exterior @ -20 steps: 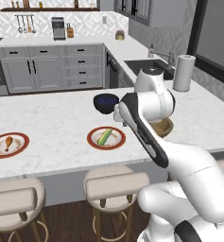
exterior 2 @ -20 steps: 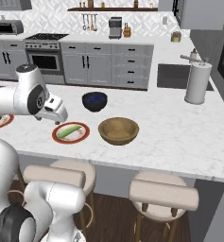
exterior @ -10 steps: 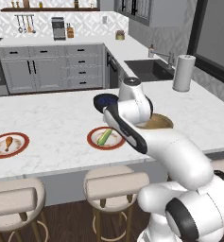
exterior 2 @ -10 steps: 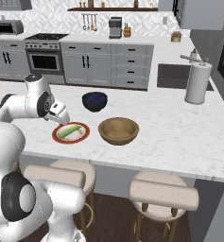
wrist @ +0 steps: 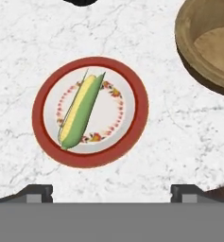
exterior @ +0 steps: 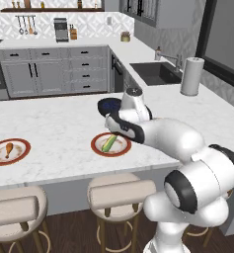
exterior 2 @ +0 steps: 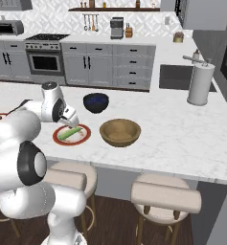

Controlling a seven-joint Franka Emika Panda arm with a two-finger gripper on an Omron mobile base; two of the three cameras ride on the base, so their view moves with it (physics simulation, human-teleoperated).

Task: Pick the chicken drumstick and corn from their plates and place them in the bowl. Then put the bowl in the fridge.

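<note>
bowl (wrist: 209, 47) cut off — corn (wrist: 80, 111) whole

Left base view: camera behind and left of the arm, looking forward and down across the marble surface (exterior: 64, 123) toward the sink wall. Right base view: behind and right, same direction. Both share the corn (exterior: 109, 143) on its plate (exterior: 99, 148). Hand view: close, looking straight down on that plate, with the wooden bowl (wrist: 210, 45) at its upper right
</note>
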